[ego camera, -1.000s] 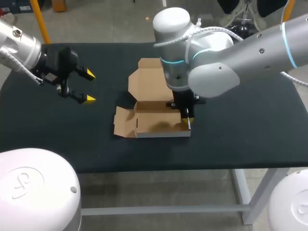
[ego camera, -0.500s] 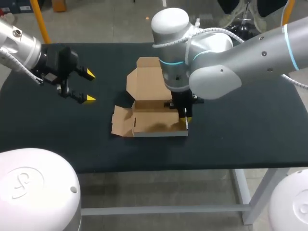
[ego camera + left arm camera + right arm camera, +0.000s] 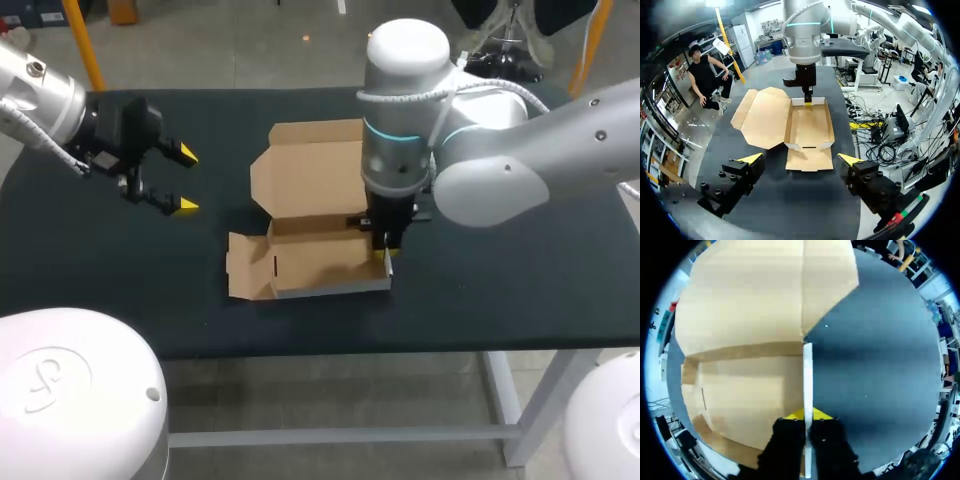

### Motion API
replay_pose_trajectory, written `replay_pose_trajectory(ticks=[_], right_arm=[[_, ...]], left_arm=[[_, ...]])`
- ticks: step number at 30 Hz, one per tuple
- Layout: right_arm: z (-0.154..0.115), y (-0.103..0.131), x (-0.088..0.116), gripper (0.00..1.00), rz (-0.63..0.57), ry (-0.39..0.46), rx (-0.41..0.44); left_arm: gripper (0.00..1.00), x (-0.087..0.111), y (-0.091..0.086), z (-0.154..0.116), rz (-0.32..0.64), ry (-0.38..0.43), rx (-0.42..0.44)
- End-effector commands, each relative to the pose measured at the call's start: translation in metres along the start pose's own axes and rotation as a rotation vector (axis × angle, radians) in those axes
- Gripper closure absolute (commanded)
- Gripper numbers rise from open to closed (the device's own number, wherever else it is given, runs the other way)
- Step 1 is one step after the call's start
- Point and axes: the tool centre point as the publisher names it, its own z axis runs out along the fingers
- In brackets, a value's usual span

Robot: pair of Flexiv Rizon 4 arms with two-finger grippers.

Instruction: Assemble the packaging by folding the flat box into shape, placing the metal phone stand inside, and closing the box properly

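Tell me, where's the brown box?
In the head view, the brown cardboard box sits centred on the black table, its right wall pinched in the right arm's jaws.

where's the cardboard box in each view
head view: cardboard box at the table's middle, lid open.
left wrist view: cardboard box ahead of the open left gripper.
right wrist view: cardboard box just ahead of the right gripper, its end wall between the fingers.
shared landmark: the right gripper, shut on that end wall.
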Motion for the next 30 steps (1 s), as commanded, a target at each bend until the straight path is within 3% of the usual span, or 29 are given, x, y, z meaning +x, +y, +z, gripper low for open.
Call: replay_pose_trajectory(ticks=[1, 30], right_arm=[[0.0014, 0.0046, -0.0008, 1.00, -0.001, 0.009, 0.035], [0.0065, 0.0063, -0.0010, 1.00, 0.019, 0.016, 0.068]], left_arm=[[0.00, -0.0004, -0.0003, -0.0009, 0.000, 0.004, -0.004], [0.00, -0.0004, -0.0003, -0.0009, 0.000, 0.004, -0.004]])
